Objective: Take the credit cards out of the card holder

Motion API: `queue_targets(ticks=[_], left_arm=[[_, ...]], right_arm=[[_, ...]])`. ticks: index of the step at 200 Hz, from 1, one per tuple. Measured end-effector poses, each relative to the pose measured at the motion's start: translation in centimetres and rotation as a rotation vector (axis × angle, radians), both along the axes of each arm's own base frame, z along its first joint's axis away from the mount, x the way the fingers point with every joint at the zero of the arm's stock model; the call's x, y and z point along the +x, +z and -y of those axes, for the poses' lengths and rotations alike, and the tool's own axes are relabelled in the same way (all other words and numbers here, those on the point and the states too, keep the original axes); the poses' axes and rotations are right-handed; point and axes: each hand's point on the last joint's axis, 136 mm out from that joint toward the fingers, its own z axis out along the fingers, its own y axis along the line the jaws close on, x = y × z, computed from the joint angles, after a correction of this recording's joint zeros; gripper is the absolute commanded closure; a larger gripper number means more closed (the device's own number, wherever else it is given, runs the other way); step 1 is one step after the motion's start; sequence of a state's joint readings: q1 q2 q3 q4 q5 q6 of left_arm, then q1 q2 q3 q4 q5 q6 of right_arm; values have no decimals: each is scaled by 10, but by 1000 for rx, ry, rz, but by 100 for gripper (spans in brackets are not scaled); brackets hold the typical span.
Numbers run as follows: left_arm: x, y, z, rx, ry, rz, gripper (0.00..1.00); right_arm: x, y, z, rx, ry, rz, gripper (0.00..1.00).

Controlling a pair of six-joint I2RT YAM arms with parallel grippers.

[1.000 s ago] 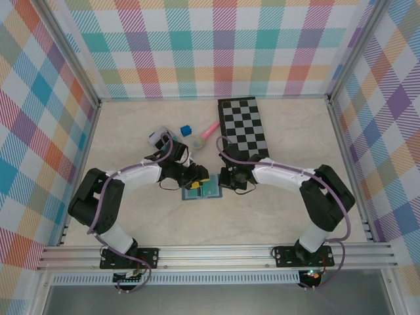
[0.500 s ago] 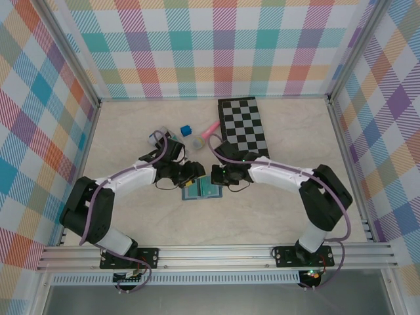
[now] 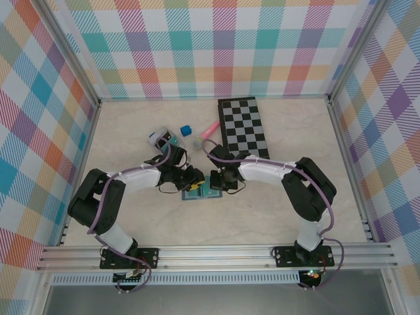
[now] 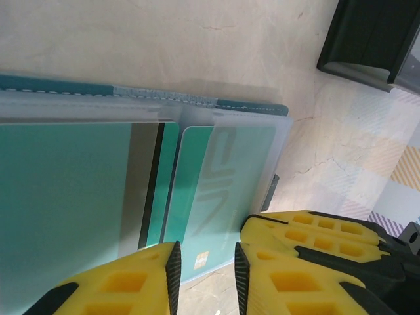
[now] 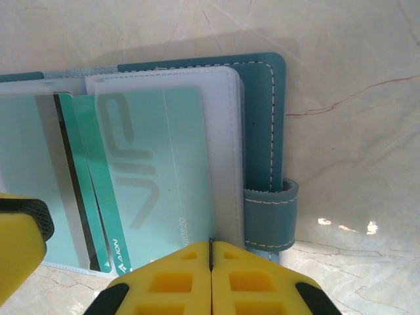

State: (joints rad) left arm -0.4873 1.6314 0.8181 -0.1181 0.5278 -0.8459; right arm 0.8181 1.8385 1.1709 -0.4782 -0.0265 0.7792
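Observation:
The card holder (image 3: 209, 194) lies open on the table between both grippers; its dark teal cover (image 5: 259, 118) and strap (image 5: 270, 213) show at the right edge. Clear sleeves inside hold green-teal credit cards: one with a chip (image 4: 223, 184) and one with a dark stripe (image 4: 65, 197). My left gripper (image 4: 205, 279) is open, its yellow fingers (image 4: 118, 285) straddling the chip card's near edge. My right gripper (image 5: 211, 262) is shut, its tip resting on the sleeve's edge beside the top card (image 5: 164, 170). In the top view the left gripper (image 3: 191, 181) and right gripper (image 3: 216, 182) sit close together over the holder.
A black-and-white chessboard (image 3: 244, 126) lies behind the right arm. A pink stick (image 3: 210, 130), a blue cube (image 3: 186, 129), a small clear cup (image 3: 196, 140) and a white-teal item (image 3: 161, 138) sit behind the left arm. Plaid walls ring the table.
My right gripper has moved left onto the card holder's right edge. The left arm swung out and back, its gripper staying at the holder's left side.

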Motion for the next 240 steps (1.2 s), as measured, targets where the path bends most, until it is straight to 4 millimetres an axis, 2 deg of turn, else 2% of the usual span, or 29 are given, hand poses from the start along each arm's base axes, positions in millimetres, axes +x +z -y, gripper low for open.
queue_targets(ticks=[35,66,171,240], left_arm=[[-4,-16,2,1,-13,-49,72],[-4,-15,3,-3,-16,-47,72],[-4,-17,2,11,-35,-32,70],[-4,-18,2,-18,-75,8,79]], right_arm=[[0,-1,3,-6,-22,-13,92],[1,-8,5,-17,-36,-30,92],[0,-10,-1,70,-57,-99,92],[0,-10,-3,90,-59,-117,92]])
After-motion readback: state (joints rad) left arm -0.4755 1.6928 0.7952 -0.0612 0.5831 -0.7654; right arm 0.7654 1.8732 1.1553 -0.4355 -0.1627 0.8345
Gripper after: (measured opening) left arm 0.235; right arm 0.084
